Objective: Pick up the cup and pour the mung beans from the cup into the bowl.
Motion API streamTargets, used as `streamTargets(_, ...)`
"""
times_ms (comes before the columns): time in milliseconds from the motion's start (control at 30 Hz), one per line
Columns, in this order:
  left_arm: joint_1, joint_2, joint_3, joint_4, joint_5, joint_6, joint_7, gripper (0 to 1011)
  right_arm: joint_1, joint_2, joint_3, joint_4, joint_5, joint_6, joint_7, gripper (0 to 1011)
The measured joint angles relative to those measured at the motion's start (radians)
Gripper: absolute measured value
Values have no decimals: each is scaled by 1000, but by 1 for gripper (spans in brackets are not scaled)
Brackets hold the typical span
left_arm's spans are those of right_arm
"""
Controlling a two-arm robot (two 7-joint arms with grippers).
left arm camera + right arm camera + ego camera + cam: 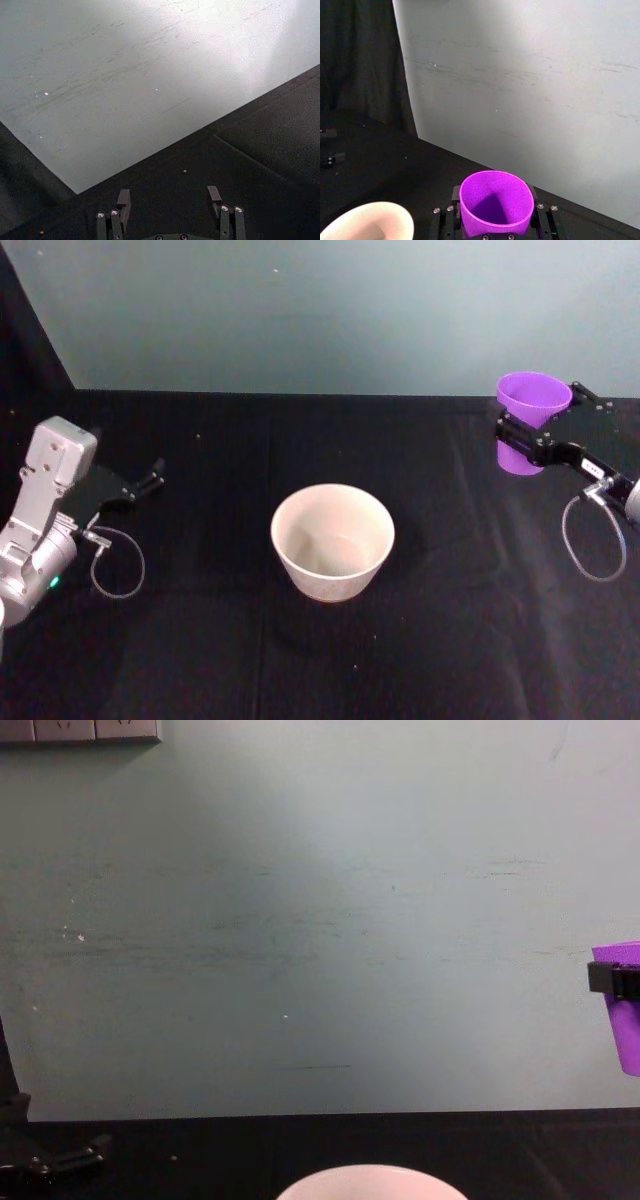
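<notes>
In the head view the cup (535, 395), small, bright purple plastic with smooth tapered sides and a round rim, is held roughly upright in the right gripper (527, 440) near the far right corner of the table (200, 660), which is draped in matte black cloth. The gripper's black fingers clamp the cup's wall from both sides below the rim. The right arm reaches in from the table's right edge, with a looped cable (590, 540) hanging under it. The bowl (332, 540), wide, round and pale pinkish-white with a smooth rim, stands at the table's middle, well apart from the cup. The left gripper (140, 485) rests idle near the left edge on its bent grey arm. In the left wrist view the left gripper (169, 197) has its two dark fingers (123, 199) spread apart with nothing between them, above black cloth and facing a pale, scuffed wall (150, 75). In the right wrist view the cup (495, 200) is seen from above, its mouth round and its inner wall glossy purple, partly shadowed, pinched between the fingers of the right gripper (495, 222). Part of the bowl (370, 222) and its rounded rim shows too. In the chest view the cup (628, 1030) hangs at the right, its base against the wall above the table's far edge, and the right gripper (612, 978) crosses it as a black band. The bowl (365, 1180) lies low at the middle, and the left gripper (60, 1160) is low at the left.
</notes>
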Motion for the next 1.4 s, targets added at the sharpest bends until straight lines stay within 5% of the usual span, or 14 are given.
streamTargets(1400, 0, 0, 0, 0, 0, 0, 0, 1000, 0, 0, 0, 0, 0, 0, 0, 742)
